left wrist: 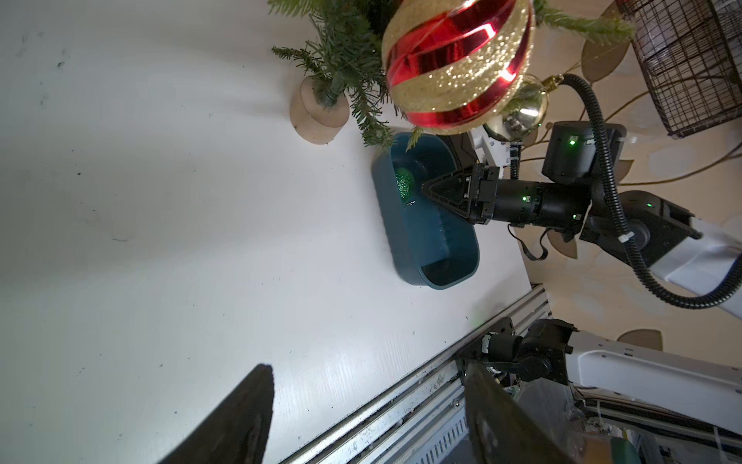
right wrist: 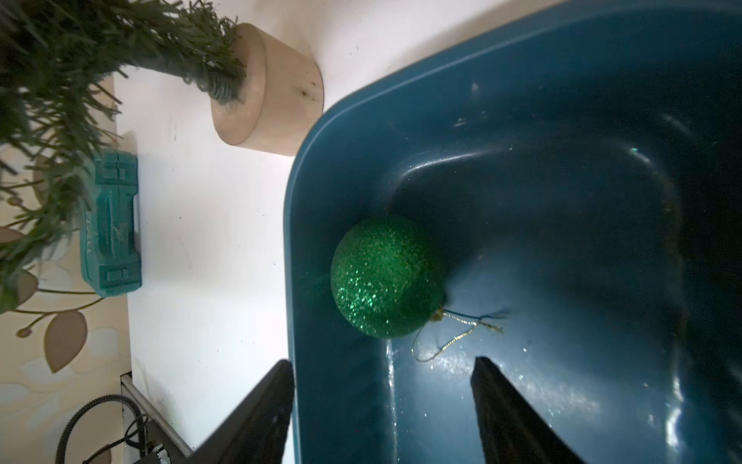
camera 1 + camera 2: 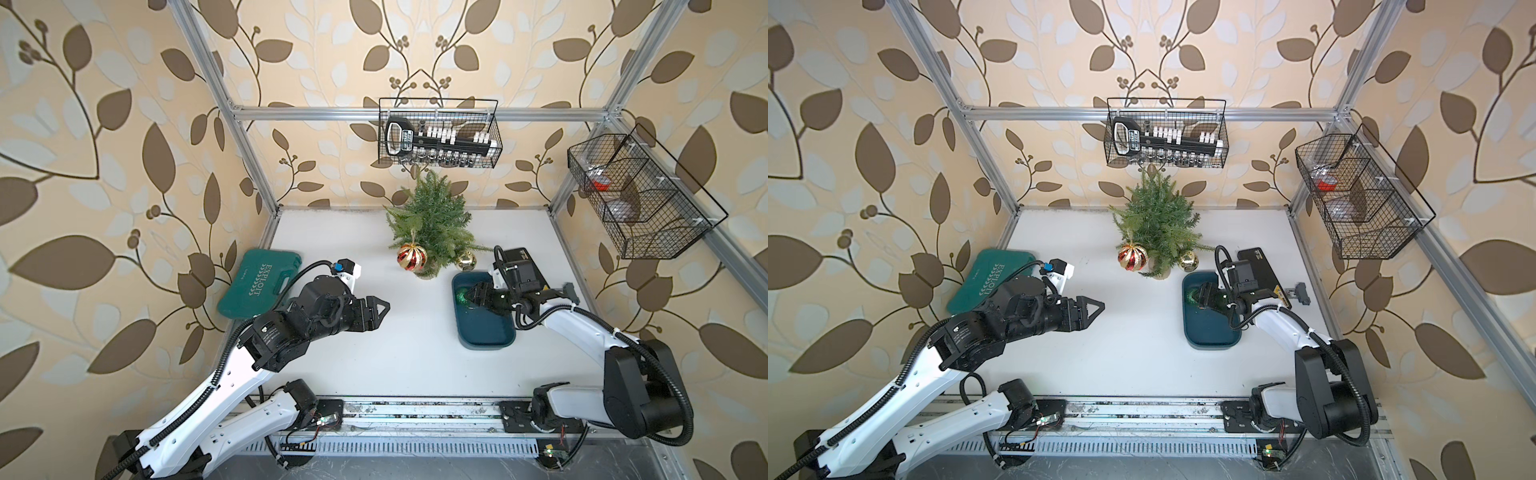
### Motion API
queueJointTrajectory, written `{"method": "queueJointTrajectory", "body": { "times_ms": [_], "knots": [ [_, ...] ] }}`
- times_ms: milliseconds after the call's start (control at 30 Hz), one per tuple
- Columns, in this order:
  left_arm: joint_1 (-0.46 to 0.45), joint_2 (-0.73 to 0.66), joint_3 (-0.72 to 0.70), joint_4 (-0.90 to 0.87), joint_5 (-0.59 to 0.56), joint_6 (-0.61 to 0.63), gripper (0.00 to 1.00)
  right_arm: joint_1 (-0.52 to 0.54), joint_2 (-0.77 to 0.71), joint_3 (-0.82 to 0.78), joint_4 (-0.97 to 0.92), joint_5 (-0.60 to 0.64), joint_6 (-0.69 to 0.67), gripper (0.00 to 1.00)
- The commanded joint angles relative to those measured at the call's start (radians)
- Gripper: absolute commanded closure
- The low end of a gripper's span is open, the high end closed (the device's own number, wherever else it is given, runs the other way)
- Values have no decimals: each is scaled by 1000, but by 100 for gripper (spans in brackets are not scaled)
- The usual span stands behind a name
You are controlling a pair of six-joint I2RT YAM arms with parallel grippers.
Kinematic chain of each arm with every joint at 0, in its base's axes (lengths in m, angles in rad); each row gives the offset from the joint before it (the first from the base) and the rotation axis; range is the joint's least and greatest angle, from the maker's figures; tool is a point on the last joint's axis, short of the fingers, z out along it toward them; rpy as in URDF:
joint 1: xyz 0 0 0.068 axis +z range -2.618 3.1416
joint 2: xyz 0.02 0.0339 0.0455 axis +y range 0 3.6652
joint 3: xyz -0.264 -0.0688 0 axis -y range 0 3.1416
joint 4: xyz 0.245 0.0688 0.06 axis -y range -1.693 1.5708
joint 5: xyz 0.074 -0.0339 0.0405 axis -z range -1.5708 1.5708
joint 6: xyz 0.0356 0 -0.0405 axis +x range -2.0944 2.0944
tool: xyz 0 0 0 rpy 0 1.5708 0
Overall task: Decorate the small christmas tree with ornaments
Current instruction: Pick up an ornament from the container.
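Two balls hang on the small christmas tree (image 3: 430, 216), which stands at the back of the table (image 3: 374, 365): the red-and-gold striped ball (image 3: 411, 257) low on the left arm's side, the gold ball (image 3: 466, 260) low on the right arm's side. The green glittery ball (image 2: 387, 277) lies in the blue tub (image 3: 486, 332), against its wall, with its gold string (image 2: 453, 337) loose on the tub's floor. The right tool (image 2: 383, 361) hovers over the tub, jaws spread, the ball just ahead and untouched. The left tool (image 3: 384, 309) hangs above the table, spread and holding nothing.
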Motion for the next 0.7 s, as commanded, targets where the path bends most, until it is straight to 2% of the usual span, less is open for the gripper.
{"method": "queueJointTrajectory", "body": {
  "times_ms": [0, 367, 467, 667],
  "knots": [
    [-1, 1, -6, 18, -29, -25, 24, 7, 48, 39, 50, 14, 0, 30],
    [-1, 1, -29, 26, -32, -49, 24, 10, 182, 78, 66, 104, 14, 32],
    [1, 3, -28, 22, -32, -49, 24, 7, 192, 78, 57, 152, 39, 33],
    [1, 11, -23, 26, -27, -47, 24, 4, 208, 85, 65, 156, 54, 31]
  ]
}}
